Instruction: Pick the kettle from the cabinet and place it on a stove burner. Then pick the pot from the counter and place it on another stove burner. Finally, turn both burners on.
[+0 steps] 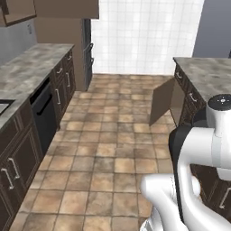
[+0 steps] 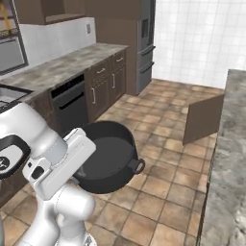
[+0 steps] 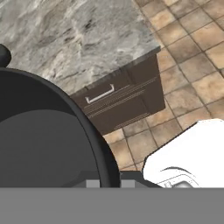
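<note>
1. The counter runs along the left wall, and the base cabinets under it could catch the wide load during a turn.
2. The pot hangs over the floor, with the gripper pinched tight on its rim; that off-centre hold could slip and tilt.
3. The open cabinet door juts into the aisle on the right, a snag risk.

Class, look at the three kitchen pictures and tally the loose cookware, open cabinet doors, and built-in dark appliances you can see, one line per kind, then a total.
Pot, held up by the gripper: 1
Open cabinet door: 1
Dark dishwasher: 1
Tall dark refrigerator: 1
Total: 4
</note>
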You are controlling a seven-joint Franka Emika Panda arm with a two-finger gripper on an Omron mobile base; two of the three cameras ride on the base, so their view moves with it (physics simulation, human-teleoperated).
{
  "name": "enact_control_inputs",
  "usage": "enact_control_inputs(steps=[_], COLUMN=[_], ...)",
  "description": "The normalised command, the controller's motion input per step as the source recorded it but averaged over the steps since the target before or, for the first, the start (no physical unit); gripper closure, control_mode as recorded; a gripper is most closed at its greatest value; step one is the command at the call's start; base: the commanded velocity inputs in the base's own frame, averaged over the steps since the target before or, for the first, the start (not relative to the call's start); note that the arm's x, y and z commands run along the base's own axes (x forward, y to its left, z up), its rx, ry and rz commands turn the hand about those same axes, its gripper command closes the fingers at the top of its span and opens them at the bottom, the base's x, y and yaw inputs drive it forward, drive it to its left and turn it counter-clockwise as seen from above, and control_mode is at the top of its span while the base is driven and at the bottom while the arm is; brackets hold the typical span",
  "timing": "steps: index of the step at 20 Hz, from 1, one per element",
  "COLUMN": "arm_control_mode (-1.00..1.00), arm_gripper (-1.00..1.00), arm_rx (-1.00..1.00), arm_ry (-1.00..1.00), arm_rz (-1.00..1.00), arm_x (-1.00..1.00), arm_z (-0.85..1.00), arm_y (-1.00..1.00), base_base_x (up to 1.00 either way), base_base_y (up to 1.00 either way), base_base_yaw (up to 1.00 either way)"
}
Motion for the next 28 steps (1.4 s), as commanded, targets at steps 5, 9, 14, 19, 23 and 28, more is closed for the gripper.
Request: enact_control_inputs(steps=[5,9,14,19,23,28], arm_control_mode=[1.0,1.0,1.0,1.0,1.0,1.0], arm_gripper=[1.0,1.0,1.0,1.0,1.0,1.0], arm_rx=[0.0,0.0,0.0,0.0,0.0,0.0], arm_ry=[0.0,0.0,0.0,0.0,0.0,0.0], arm_rz=[0.0,0.0,0.0,0.0,0.0,0.0], arm_x=[0.0,0.0,0.0,0.0,0.0,0.0], arm_z=[0.0,0.0,0.0,0.0,0.0,0.0], arm_y=[0.0,0.0,0.0,0.0,0.0,0.0], base_base_x=[-0.98,-1.0,-1.0,-0.96,-0.22,0.0], base_base_y=[0.26,0.23,0.23,0.11,-0.32,-0.65], base_base_yaw=[-0.23,-0.23,-0.23,-0.24,-0.23,-0.17])
